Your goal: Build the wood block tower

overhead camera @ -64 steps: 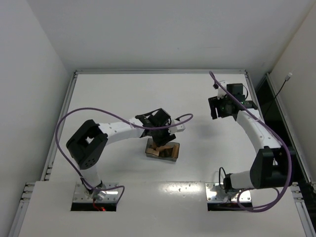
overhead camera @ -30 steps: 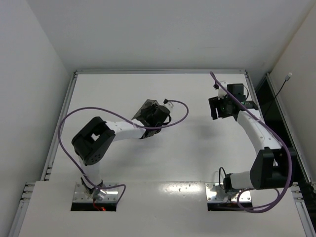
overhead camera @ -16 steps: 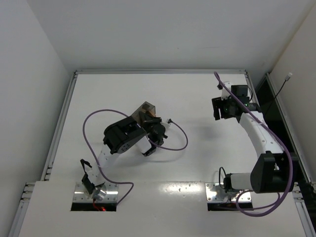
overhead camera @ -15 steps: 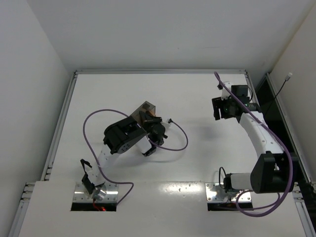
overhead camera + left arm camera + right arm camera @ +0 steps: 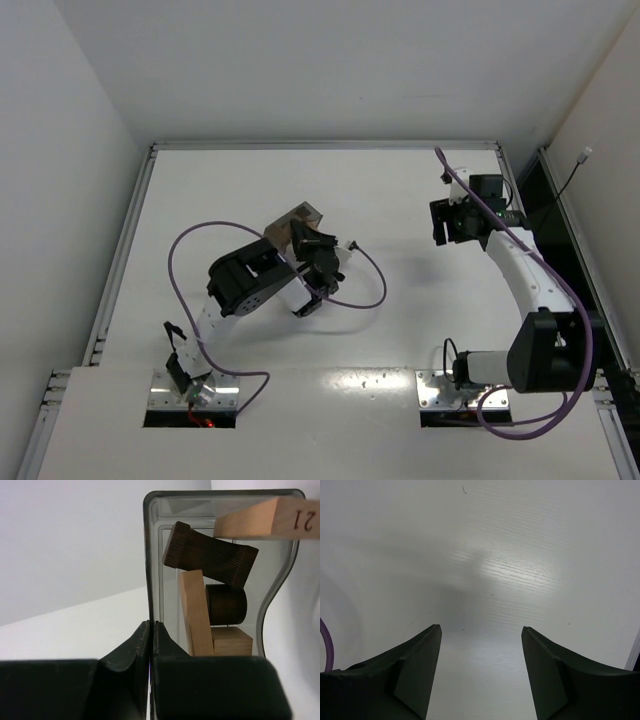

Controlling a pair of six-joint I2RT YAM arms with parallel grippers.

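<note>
The left arm is folded tight, its elbow drawn back toward 7 o'clock and its wrist turned up toward 12 o'clock, near the middle of the bench. The left claw is pressed together on one wall of the grey translucent box, pinching it. In the top view the box is seen tilted at the wrist's 11 o'clock.

The right arm is stretched from its base toward 12 o'clock along the bench's right side. The right claw is held spread over bare bench, with nothing between its fingers.

One box is counted, and five wood blocks in it: three light tan, two dark brown. A dark curved block is lodged crosswise near the top. A tan plank is stood on end beneath it, with a dark round piece at the plank's 3 o'clock and a tan cuboid just under that. A tan block printed 21 is seen at 1 o'clock, across the box's rim.
</note>
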